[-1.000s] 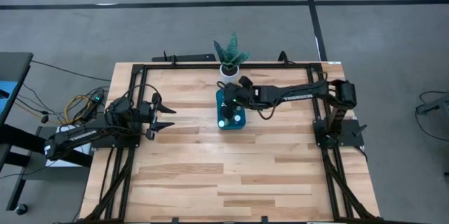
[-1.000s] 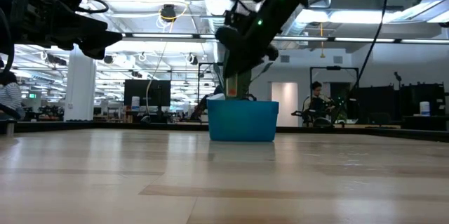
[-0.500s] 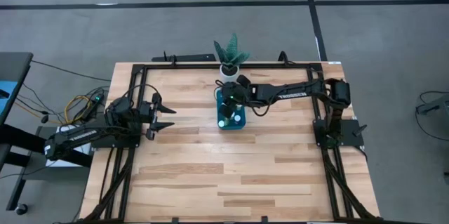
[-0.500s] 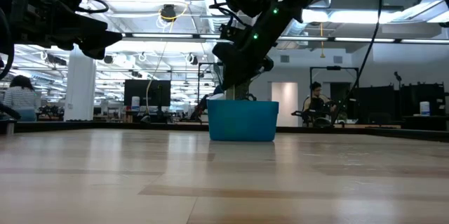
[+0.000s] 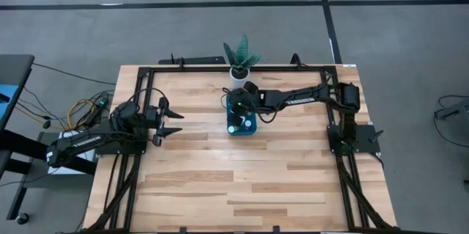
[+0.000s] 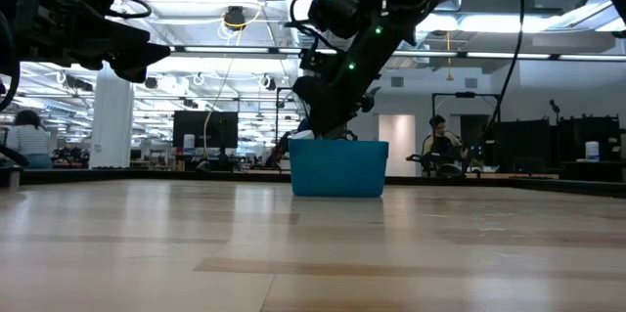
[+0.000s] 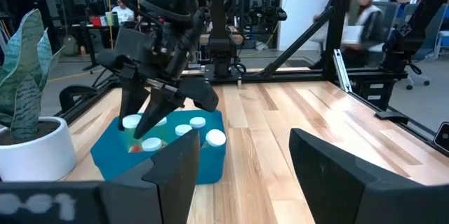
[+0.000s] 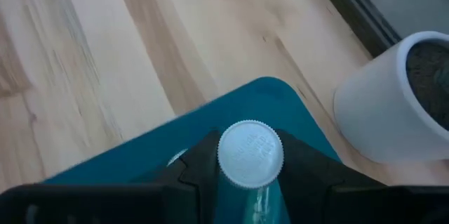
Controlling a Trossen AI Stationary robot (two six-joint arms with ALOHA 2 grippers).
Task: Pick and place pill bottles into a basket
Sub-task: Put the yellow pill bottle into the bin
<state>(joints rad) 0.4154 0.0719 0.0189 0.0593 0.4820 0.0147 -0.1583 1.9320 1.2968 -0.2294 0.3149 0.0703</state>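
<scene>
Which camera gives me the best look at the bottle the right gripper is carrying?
The right wrist view: the held pill bottle sits clamped between the right gripper's fingers, over the basket. The left wrist view shows the gripper above bottles already inside. The high and low views hide the held bottle behind the arm.

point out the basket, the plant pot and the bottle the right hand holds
basket (image 6: 337, 167), low view, front wall
plant pot (image 8: 393, 104), right wrist view, white side wall
pill bottle (image 8: 250, 153), right wrist view, ribbed cap
</scene>
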